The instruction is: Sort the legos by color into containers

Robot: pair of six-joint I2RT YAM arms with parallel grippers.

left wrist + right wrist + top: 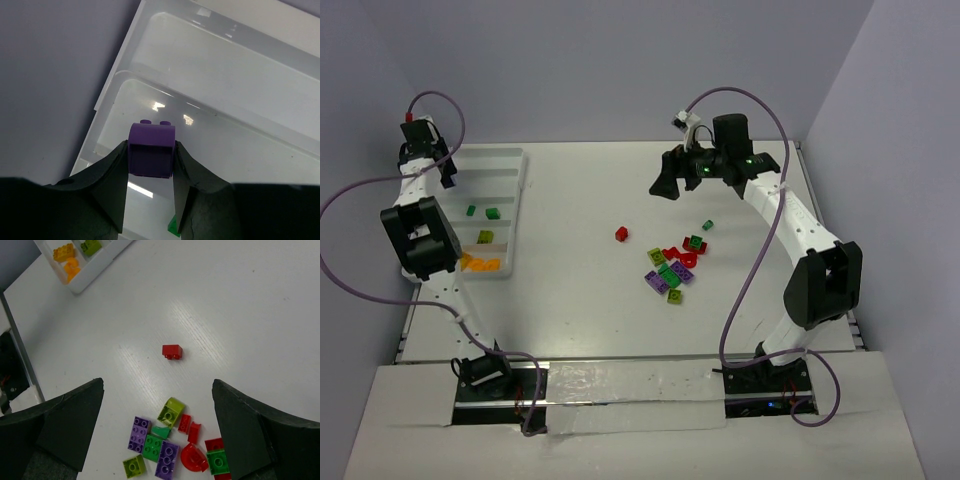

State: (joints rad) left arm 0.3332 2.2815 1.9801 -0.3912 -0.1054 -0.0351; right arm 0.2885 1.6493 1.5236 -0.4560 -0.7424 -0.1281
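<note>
White tabletop (590, 200), white divided tray (517, 168) at its far left. Left tool (151, 155) is over a bare tray compartment, pinching a purple brick (152, 135), two studs showing at its far edge. Right tool (157, 385) is spread wide, gripping nothing, above the loose pile (675, 265): purple, green, lime and red bricks. Tray compartments hold green bricks (480, 211), then a lime brick (485, 237), then orange bricks (480, 264) nearest. A lone red brick (621, 233) sits left of the pile.
</note>
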